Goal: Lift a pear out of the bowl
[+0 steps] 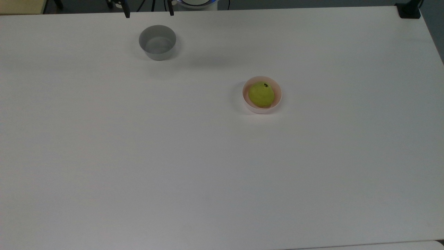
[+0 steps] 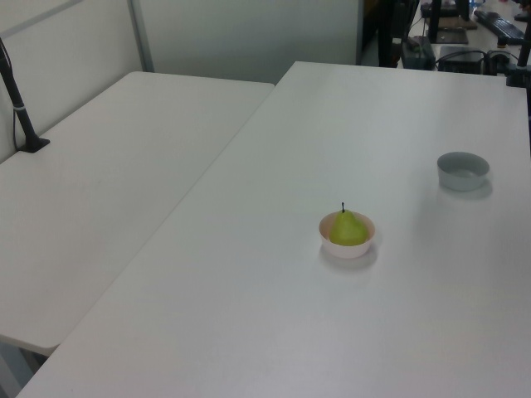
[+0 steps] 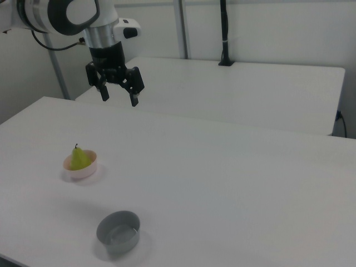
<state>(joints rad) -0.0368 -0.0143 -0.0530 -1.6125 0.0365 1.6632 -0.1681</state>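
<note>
The grey bowl [image 3: 118, 230] sat nearest the right view's camera, well apart from the pale pink bowl [image 3: 82, 166], which serves here as the landmark. It held nothing that could be seen.

Inside the pink bowl stood the pear [image 3: 79, 158], upright, its dark stem pointing up and its body rising above the rim. In the top view the pear [image 1: 261, 94] took up most of the bowl [image 1: 277, 102], leaving little room between fruit and wall. Both bowls rested on the white table [image 1: 222, 166].

Beyond the pink bowl and well above it hung the gripper [image 3: 118, 93], its fingers spread apart with nothing between them, pointing down.

The step in hand looked like the approach: nothing was grasped and the pear lay untouched. The next move would call for bringing the gripper over the pink bowl and descending with the fingers straddling the pear's upper body, clear of the rim.
</note>
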